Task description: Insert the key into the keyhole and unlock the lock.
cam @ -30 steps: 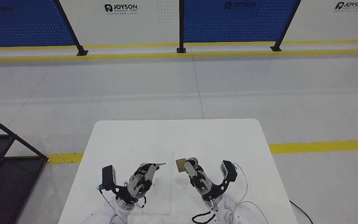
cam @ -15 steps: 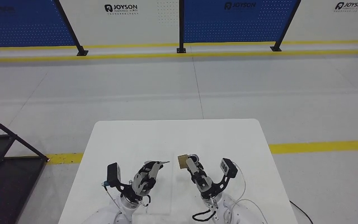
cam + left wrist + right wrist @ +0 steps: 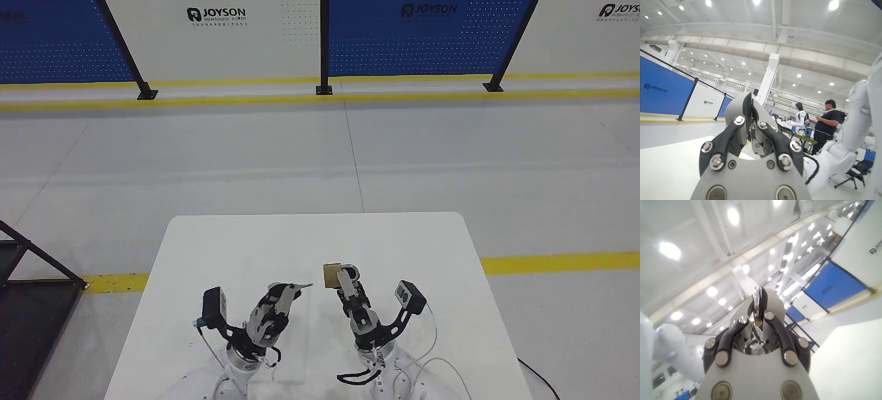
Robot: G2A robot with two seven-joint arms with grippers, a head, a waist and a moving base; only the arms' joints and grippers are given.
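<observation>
Above the white table (image 3: 300,240), my right gripper (image 3: 345,278) is shut on a brass padlock (image 3: 332,273), which sticks out past the fingers toward the other arm. In the right wrist view the padlock (image 3: 757,313) sits edge-on between the closed fingers of the right gripper (image 3: 759,300). A short gap to the left, my left gripper (image 3: 288,293) is shut on a thin key (image 3: 301,287) whose tip points at the padlock. In the left wrist view the left gripper (image 3: 751,106) has its pads pressed together and the key is hidden.
The table's far half is bare white surface. A black frame (image 3: 30,265) stands off the table's left side. Blue and white barrier panels (image 3: 420,35) and a yellow floor line (image 3: 560,262) lie beyond the table.
Both arms have moved away from the near edge and a little to the right, carrying key and padlock. The gap between key tip and padlock has narrowed.
</observation>
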